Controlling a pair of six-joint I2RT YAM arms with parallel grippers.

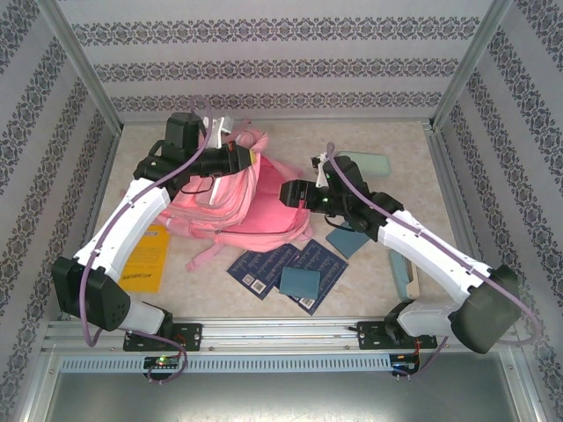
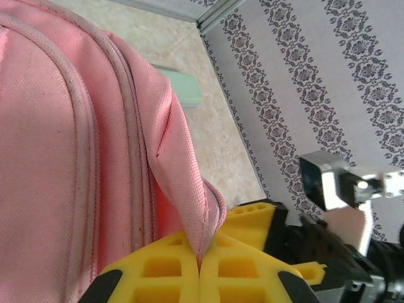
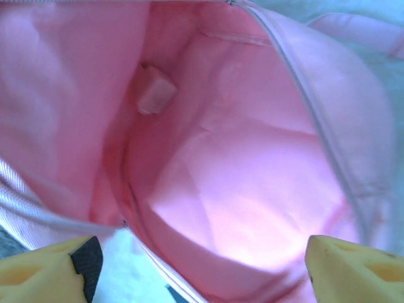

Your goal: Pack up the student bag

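The student bag [image 1: 264, 211], a large pink backpack, lies left of the middle of the table, toward the back, with its mouth held open toward the right. My left gripper [image 1: 246, 158] is shut on a fold of the bag's upper rim; in the left wrist view its yellow fingers [image 2: 158, 271] pinch the pink fabric [image 2: 189, 189] between them. My right gripper [image 1: 295, 192] sits at the bag's mouth. Seen from the right wrist, the pink lining [image 3: 252, 189] lies ahead, and the right gripper [image 3: 199, 271] is open, fingers far apart with nothing between them.
A yellow book [image 1: 148, 257] lies at the left under the left arm. Two dark blue notebooks [image 1: 264, 264] and teal squares [image 1: 300, 281] lie in front of the bag. A pale-green case [image 1: 369, 163] rests at the back right. Patterned walls surround the table.
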